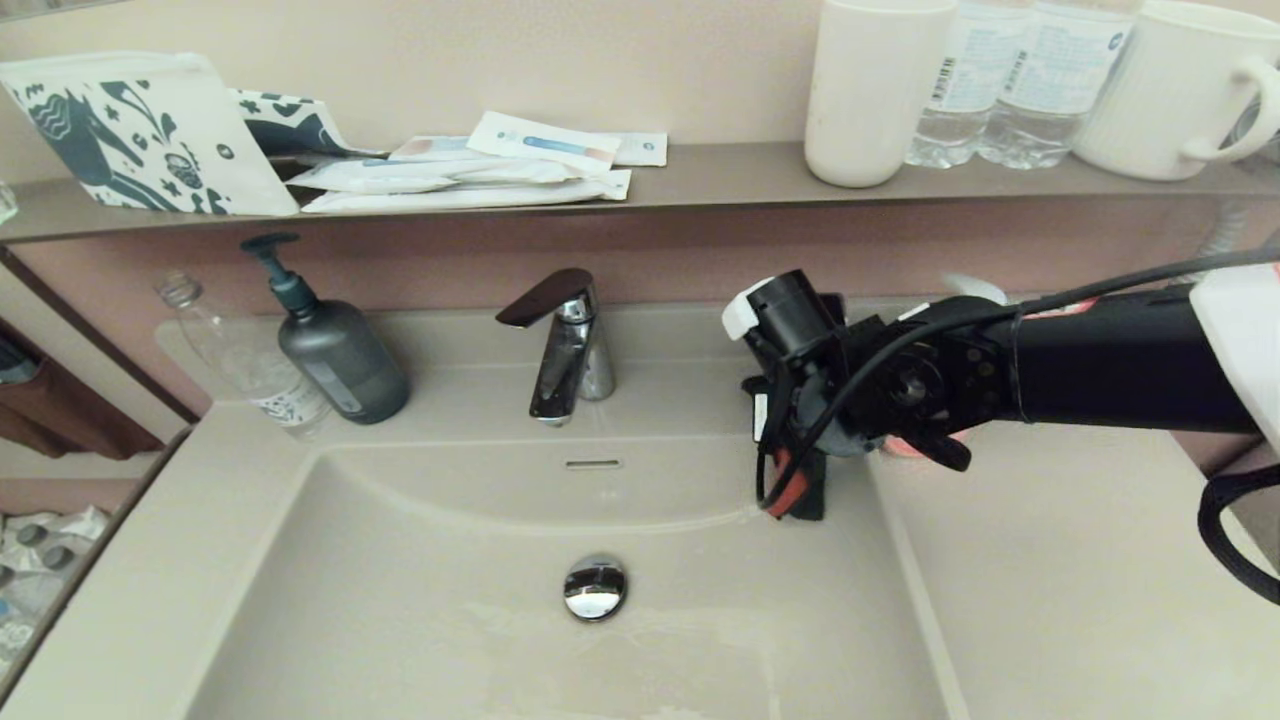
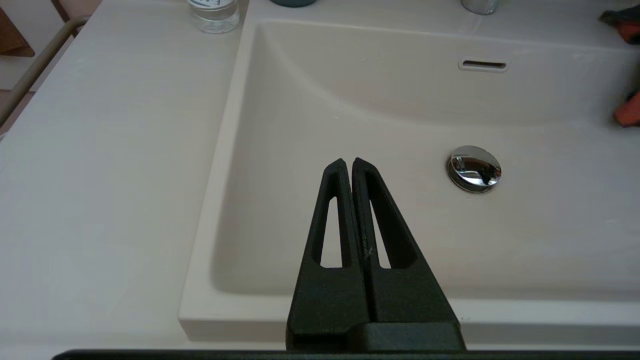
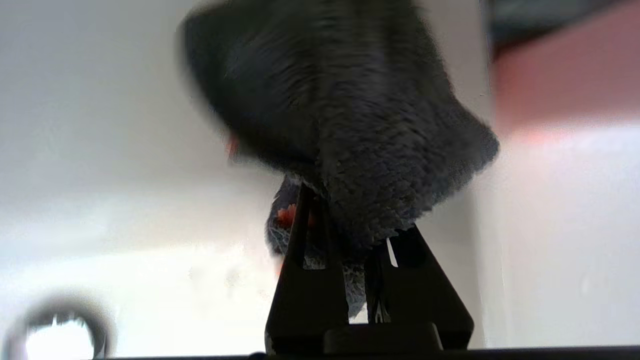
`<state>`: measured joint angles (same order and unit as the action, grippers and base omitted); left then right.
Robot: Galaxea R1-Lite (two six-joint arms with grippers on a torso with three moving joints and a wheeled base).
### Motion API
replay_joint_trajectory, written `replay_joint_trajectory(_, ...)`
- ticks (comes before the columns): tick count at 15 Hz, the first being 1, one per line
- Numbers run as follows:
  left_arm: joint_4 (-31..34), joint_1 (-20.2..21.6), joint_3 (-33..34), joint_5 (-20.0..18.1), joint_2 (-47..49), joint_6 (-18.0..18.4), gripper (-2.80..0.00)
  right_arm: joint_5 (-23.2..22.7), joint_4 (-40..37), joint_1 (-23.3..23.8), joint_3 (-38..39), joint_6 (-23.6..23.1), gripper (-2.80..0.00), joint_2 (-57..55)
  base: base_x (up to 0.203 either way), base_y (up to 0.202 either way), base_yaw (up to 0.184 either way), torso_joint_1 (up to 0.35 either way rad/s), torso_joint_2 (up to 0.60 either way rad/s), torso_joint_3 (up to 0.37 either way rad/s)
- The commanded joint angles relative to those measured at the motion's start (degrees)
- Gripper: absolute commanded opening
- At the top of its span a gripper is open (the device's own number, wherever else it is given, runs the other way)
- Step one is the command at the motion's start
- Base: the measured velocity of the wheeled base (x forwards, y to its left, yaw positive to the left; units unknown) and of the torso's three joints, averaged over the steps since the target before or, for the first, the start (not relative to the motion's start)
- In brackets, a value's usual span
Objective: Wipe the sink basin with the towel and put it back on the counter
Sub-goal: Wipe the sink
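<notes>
Right jaws: we have them clamped on the towel (image 3: 345,150), the two black fingers (image 3: 305,280) pinching a fold of the charcoal pile with a little coral red showing at the pinch.
Right gripper (image 1: 800,440): we carry it at the sink basin's (image 1: 420,560) far right corner, up by the rim rather than down on the floor of the bowl.
Towel in the head view: we see only a dark and red scrap (image 1: 795,490) hanging below the wrist, over the slope beside the counter (image 1: 1050,560); we cannot tell whether it touches the basin wall.
Grip advice: we judge the hold to be near one edge, so most of the cloth hangs free; we should keep the clamp firm and drag rather than push, so the loose part trails flat.
Wiping advice: we should lower until the pile presses on the surface, then sweep across the floor toward the drain plug (image 1: 595,587), where pale streaks show.
Hazards: we should steer clear of the faucet (image 1: 565,345) and let the cloth, not the fingertips, meet the plug.
Left jaws: we have them pressed together with nothing between, the left gripper (image 2: 348,162) parked over the basin's near edge, out of the sweep.
Finish: we judge the flat counter to the right the nearest place to lay the towel.
</notes>
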<state>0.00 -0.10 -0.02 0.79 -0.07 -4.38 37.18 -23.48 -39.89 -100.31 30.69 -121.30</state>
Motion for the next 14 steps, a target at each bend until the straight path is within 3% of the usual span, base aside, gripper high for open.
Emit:
replay_joint_trajectory(1, 0.0, 0.0, 0.0, 0.0, 0.1, -0.1, -2.8, 0.1, -0.2, -1.9, 2.8, 0.2, -2.8, 2.4, 0.0, 0.0, 0.0, 0.0, 0.0, 0.0)
replay_joint_trajectory(4, 0.0, 0.0, 0.0, 0.1, 0.1, 0.0, -2.8, -0.1, -0.6, -7.4, 7.7, 0.5, -2.8, 4.9, 0.0, 0.0, 0.0, 0.0, 0.0, 0.0)
replay_joint_trajectory(9, 0.0, 0.0, 0.0, 0.0, 0.1, -0.1, -2.8, -1.8, -0.7, -14.3, 8.1, 0.4, -2.8, 6.3, 0.0, 0.0, 0.0, 0.0, 0.0, 0.0)
replay_joint_trajectory(14, 0.0, 0.0, 0.0, 0.0, 0.1, -0.1, -2.8, -1.6, 0.0, -14.6, 7.2, 0.4, -2.8, 3.9, 0.0, 0.0, 0.0, 0.0, 0.0, 0.0)
